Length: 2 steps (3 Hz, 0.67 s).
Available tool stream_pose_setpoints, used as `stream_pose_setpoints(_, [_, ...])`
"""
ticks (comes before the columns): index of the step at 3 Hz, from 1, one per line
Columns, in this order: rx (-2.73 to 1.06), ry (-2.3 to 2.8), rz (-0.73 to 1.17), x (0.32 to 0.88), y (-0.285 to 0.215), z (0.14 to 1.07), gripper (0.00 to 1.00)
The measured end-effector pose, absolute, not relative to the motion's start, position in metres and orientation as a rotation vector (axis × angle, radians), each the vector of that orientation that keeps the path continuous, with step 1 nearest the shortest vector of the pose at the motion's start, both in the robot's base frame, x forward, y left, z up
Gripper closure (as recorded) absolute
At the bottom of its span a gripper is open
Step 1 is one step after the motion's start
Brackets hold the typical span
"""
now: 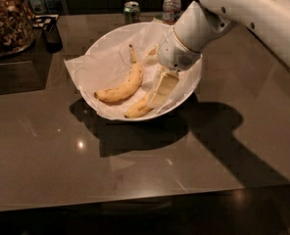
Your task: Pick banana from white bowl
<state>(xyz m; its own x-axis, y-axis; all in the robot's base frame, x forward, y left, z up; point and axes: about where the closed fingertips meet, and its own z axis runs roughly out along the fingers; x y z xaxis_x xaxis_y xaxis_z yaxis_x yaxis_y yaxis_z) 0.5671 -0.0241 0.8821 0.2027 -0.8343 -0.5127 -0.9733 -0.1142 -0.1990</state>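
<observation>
The bare dark surface (135, 180) comes first, glossy and crossed by the arm's broad shadow. On it stands the white bowl (186, 94), lined with crinkled white paper (76, 70) that spills over the left rim.

At the bowl's near edge lies a shorter, cleaner banana (136, 110), with the gripper (162, 88) down inside the bowl, touching or just beside its right end. The gripper is open; it has not visibly lifted anything.

A little farther in and to the left lies the banana (121, 85) the task wants. It is longer and flecked with brown, flat on the paper, with its dark stem pointing to the far rim. It is clear of the gripper.

The main risk, as I judge it, is a wrong pick, because the gripper sits by the shorter fruit and not the flecked one. Closing there would take the wrong banana or bruise it. Loose paper could be pinched along with the fruit and dragged upward, disturbing both bananas. A sideways push against the wall could make the bowl slide on the slick surface.

Beyond the bowl stand a soda can (132, 11) and a water bottle (172, 4). A glass jar (8, 26) with brown contents sits at far left.
</observation>
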Motion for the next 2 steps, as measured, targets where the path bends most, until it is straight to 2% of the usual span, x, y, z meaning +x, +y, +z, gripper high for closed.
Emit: stream_pose_setpoints(2, [-2.02, 1.675, 0.362, 0.5726, -0.022, 0.8794, 0.22])
